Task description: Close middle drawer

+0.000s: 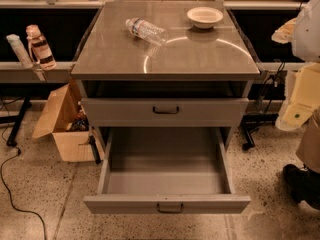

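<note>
The middle drawer (pixel 167 204) is pulled far out of the grey cabinet toward me. Its low flat front has a small dark bar handle (pixel 170 208) at the centre. Its deep grey box (pixel 165 156) has nothing in it. Above it is a taller drawer front (pixel 165 111) with its own dark handle. My gripper is partly in view. Only white and cream parts of it show at the right edge, well right of the drawer and above its level.
On the cabinet top (pixel 200 54) lie a clear plastic bottle (pixel 146 31) on its side and a white bowl (pixel 205 17). An open cardboard box (pixel 62 121) stands on the floor at the left, a cable (pixel 15 199) beside it. A dark shoe (pixel 302 184) is at the right.
</note>
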